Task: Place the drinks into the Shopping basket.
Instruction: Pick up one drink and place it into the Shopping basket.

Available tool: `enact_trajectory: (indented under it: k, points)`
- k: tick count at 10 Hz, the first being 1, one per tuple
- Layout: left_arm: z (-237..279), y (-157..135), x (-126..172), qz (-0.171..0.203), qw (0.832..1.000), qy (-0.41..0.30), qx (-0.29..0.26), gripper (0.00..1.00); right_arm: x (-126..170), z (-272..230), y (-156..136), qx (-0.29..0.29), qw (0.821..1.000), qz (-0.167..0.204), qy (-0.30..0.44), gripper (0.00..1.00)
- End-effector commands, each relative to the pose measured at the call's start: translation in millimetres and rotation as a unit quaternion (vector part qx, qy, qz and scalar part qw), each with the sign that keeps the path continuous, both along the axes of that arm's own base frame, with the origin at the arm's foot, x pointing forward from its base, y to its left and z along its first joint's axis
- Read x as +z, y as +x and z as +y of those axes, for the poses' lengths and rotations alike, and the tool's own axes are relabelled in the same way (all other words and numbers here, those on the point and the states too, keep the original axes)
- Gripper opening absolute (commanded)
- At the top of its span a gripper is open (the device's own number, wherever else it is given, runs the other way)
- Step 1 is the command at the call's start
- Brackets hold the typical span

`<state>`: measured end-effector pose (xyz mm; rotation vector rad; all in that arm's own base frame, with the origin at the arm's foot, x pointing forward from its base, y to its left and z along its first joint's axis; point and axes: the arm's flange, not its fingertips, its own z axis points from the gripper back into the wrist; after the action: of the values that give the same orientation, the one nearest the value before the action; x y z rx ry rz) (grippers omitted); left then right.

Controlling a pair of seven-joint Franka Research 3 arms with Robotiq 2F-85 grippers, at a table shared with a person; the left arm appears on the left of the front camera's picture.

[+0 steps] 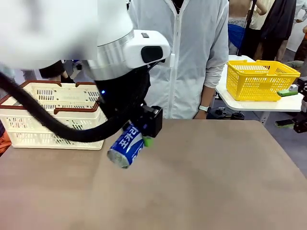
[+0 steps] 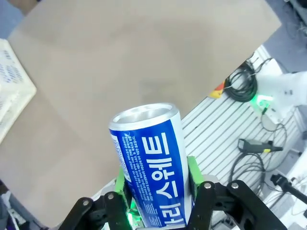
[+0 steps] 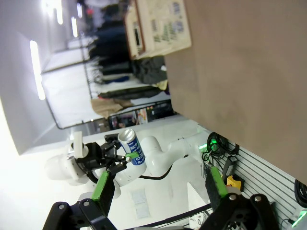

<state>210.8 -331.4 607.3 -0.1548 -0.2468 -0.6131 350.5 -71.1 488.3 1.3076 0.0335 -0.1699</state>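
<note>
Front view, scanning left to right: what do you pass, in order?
Shopping basket at the far left → blue drink can held tilted in the left gripper → person standing behind the table's far edge → yellow mesh basket on a side table at the right.

Blue can (image 1: pixel 125 146) between left fingers (image 1: pixel 147 141)

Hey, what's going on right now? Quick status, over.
Left gripper shut on blue can, lifted and tilted over the table, right of the basket. Right gripper open, holding nothing. Nothing between can and basket.
</note>
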Motion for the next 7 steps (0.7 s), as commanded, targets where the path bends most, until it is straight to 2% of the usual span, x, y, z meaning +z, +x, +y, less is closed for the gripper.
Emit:
enact_trajectory:
  k: [1, 5, 6, 7]
  points:
    - [-8.1, 12.2, 0.7, 0.014, 1.000, -0.003, 0.002, 0.00, 2.9, -0.8, -1.4, 0.003, 1.000, 0.005, -0.003, 1.00]
    - [-3.6, 6.8, -6.8, 0.007, 1.000, 0.006, 0.005, 0.00, 2.9, -0.8, -1.4, 0.003, 1.000, 0.005, -0.003, 1.00]
    - [39.2, 41.3, 13.0, 0.015, 0.996, -0.031, 0.083, 0.00, 2.9, -0.8, -1.4, 0.003, 1.000, 0.005, -0.003, 1.00]
    - [83.5, 75.8, 30.0, 0.021, 0.992, -0.051, 0.118, 0.00, 2.9, -0.8, -1.4, 0.003, 1.000, 0.005, -0.003, 1.00]
